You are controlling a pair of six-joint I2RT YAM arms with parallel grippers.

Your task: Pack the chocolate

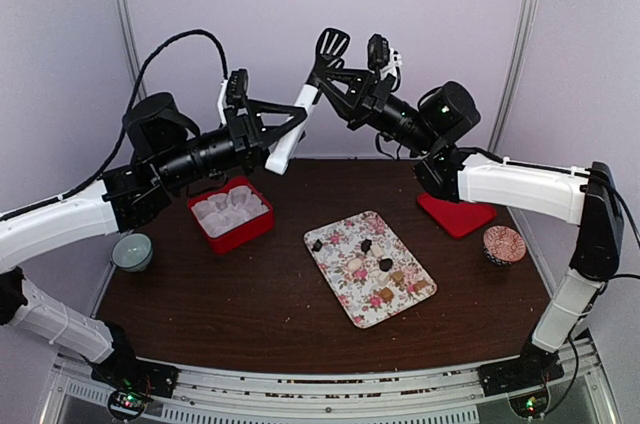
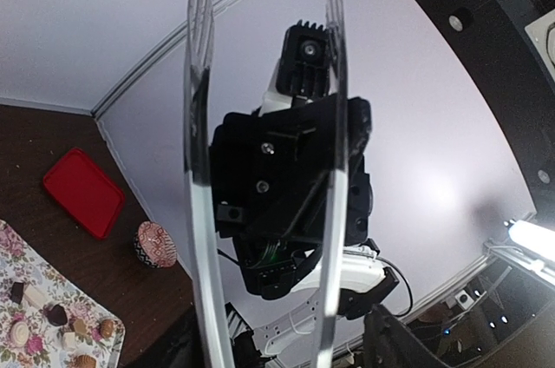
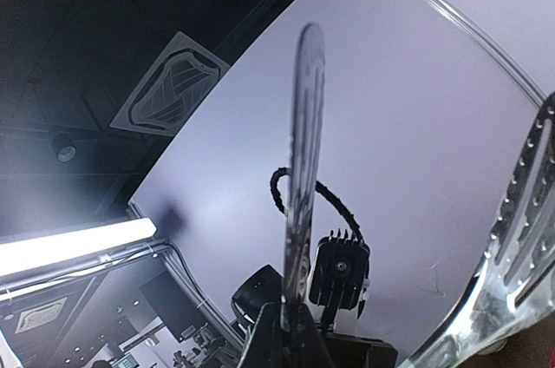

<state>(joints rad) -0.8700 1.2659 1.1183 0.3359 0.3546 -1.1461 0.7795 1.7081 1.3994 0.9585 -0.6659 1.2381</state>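
The chocolate (image 1: 366,245) lies as small dark and tan lumps on the rose-printed tray (image 1: 338,232), which also shows in the left wrist view (image 2: 56,314). Both arms are raised above the back of the table, meeting at a pair of metal tongs (image 1: 291,137). My right gripper (image 1: 338,72) is shut on one arm of the tongs (image 3: 303,168); the other slotted arm (image 3: 520,238) stands free beside it. My left gripper (image 1: 288,122) straddles the handle end. Both tong arms (image 2: 198,168) rise apart in its view, and its own fingers show at the bottom, either side of them.
A red box (image 1: 246,234) with white paper cups sits at the left rear. Its red lid (image 1: 455,215) lies at the right rear, next to a patterned round tin (image 1: 503,244). A grey bowl (image 1: 132,251) stands at the left edge.
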